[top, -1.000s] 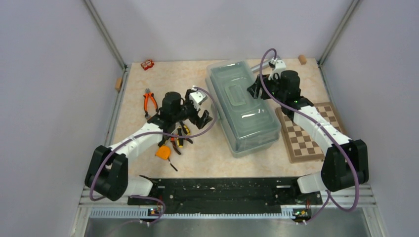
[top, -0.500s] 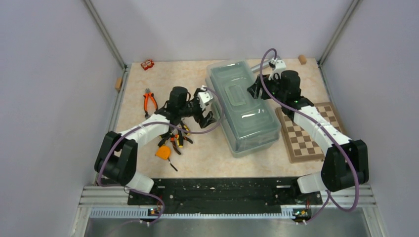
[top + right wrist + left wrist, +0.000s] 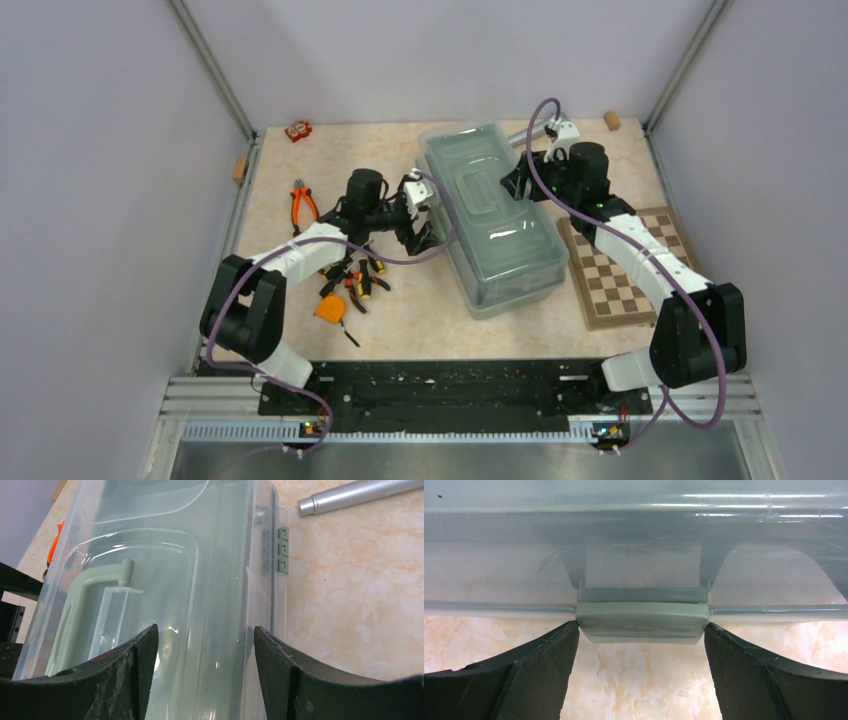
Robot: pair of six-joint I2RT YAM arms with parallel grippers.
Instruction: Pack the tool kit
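The sage-green toolbox (image 3: 490,220) stands shut in the middle, under its translucent lid (image 3: 165,580). My left gripper (image 3: 425,238) is open at the box's left side. In the left wrist view its fingertips (image 3: 549,660) flank the green latch (image 3: 642,622) without closing on it. My right gripper (image 3: 512,185) is closed on the lid's right edge, fingers (image 3: 280,665) gripping the rim. Orange-handled pliers (image 3: 303,203), black-yellow screwdrivers (image 3: 358,280) and the orange tape measure (image 3: 330,308) lie on the table left of the box.
The brown-and-cream chessboard (image 3: 630,265) lies right of the box. A grey metal cylinder (image 3: 355,494) lies behind it at the back. A small red object (image 3: 298,131) and wooden blocks (image 3: 611,121) sit by the back corners.
My left arm has swung right from above the screwdrivers, bringing its open gripper up to the toolbox's left latch. The right arm has not moved.
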